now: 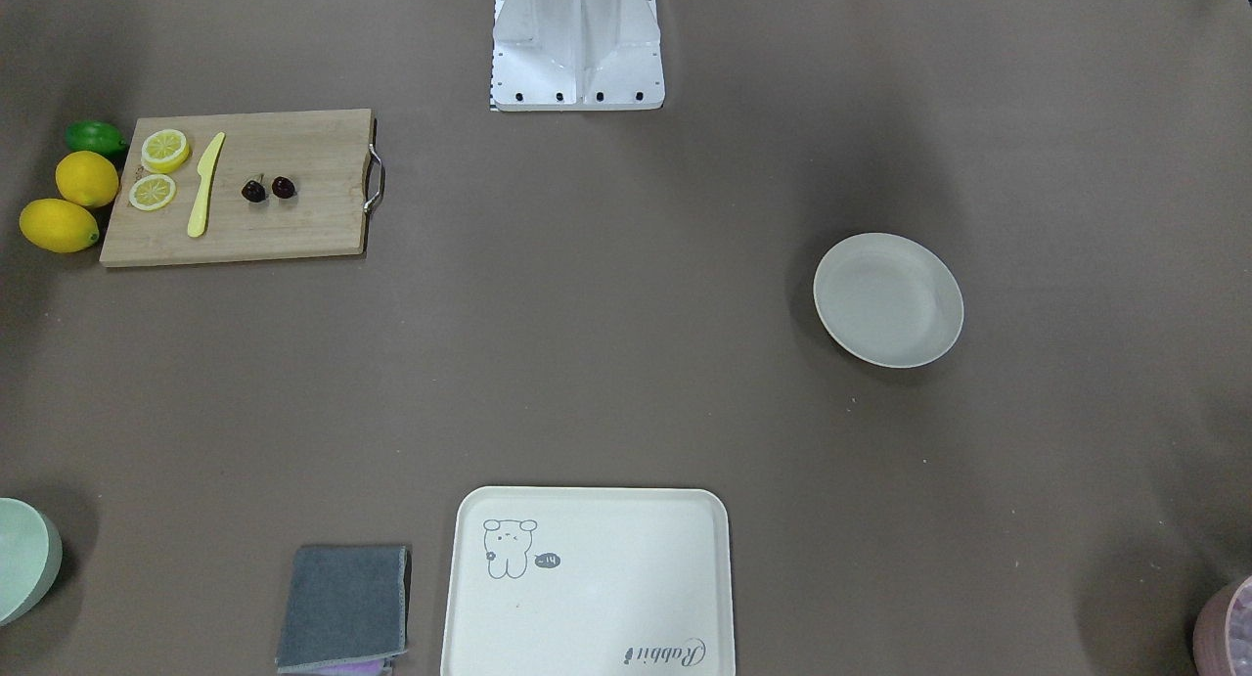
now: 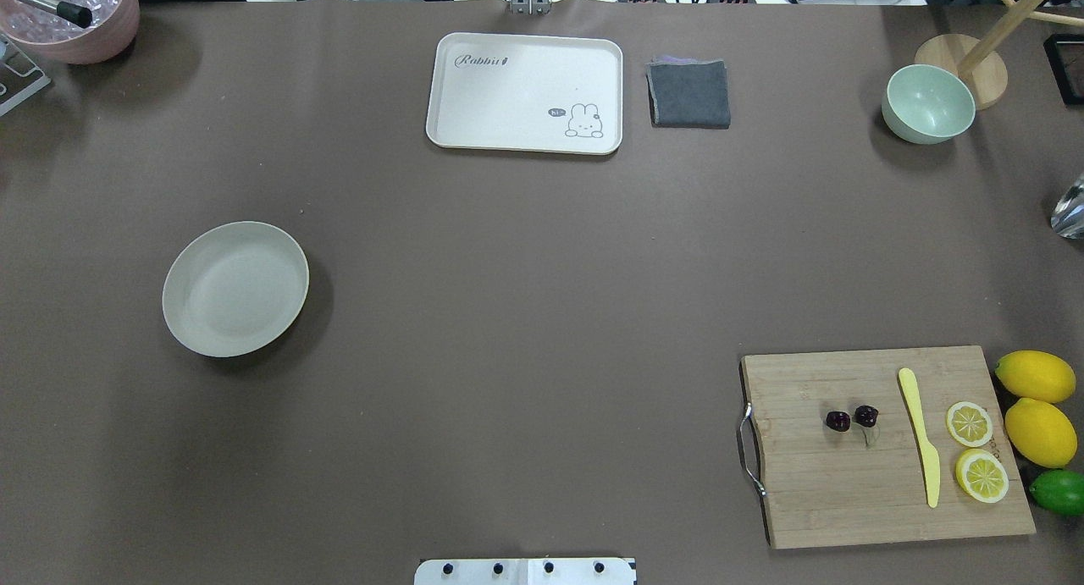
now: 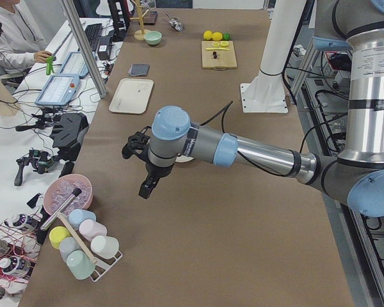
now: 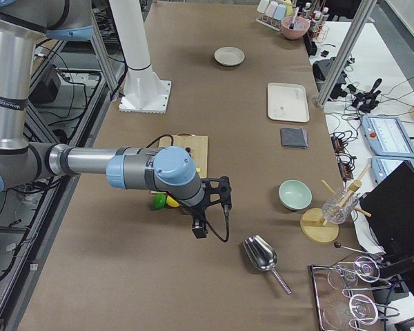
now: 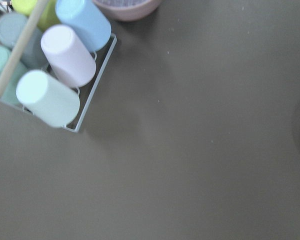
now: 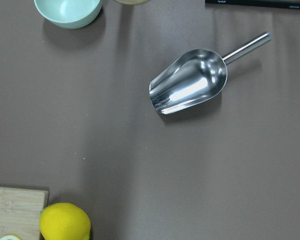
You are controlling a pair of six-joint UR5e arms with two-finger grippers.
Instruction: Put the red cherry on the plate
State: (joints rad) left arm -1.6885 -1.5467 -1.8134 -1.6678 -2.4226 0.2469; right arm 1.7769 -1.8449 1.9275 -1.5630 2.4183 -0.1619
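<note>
The red cherry (image 2: 852, 418) (image 1: 268, 189), two small dark fruits on a thin stem, lies in the middle of a wooden cutting board (image 2: 881, 483). The plate (image 2: 235, 289) (image 1: 888, 300), round and cream-white, sits bare on the opposite half of the table. My left gripper (image 3: 131, 148) hangs above the table near a cup rack, a little beyond the plate. My right gripper (image 4: 203, 214) hovers past the board's outer end, near the lemons. Both grippers show only in the side views, and both are open.
On the board lie a yellow knife (image 2: 920, 437) and two lemon slices (image 2: 970, 423). Two lemons (image 2: 1035, 376) and a lime (image 2: 1059, 491) sit beside it. A rabbit tray (image 2: 525, 68), grey cloth (image 2: 689, 93) and mint bowl (image 2: 929, 103) line the far edge. A metal scoop (image 6: 190, 81) and a cup rack (image 5: 50, 70) stand at the table's ends.
</note>
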